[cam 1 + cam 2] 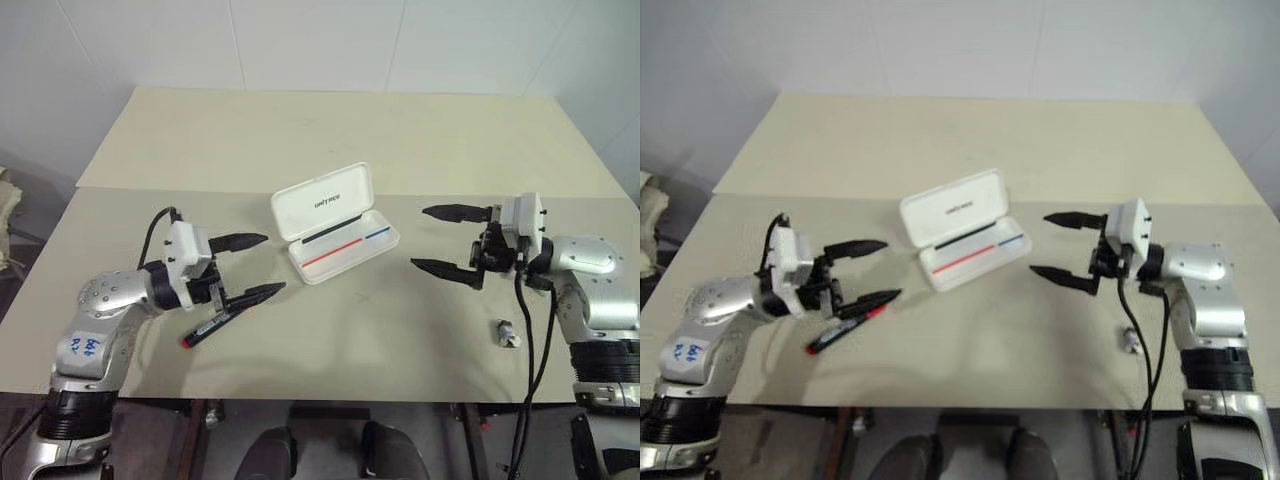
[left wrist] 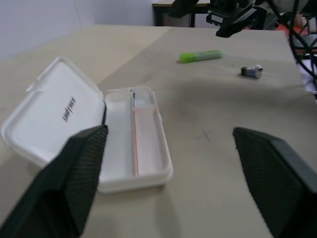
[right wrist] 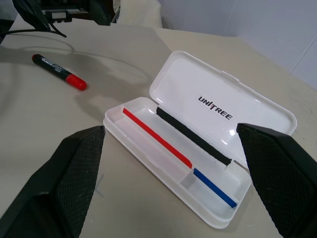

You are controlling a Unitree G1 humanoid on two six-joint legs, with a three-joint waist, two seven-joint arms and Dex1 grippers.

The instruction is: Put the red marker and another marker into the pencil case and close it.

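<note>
pencil case lies open at table centre, lid tilted back on its far side, tray holding no markers. red marker lies on the table at left, under the left pincer, whose fingers are spread and hold nothing. right pincer likewise spread, holding nothing, right of the case. green marker lies on the table near the right pincer. small grey object lies near right.

Beige table carries: open pencil case, red marker, green marker, small grey object.
</note>
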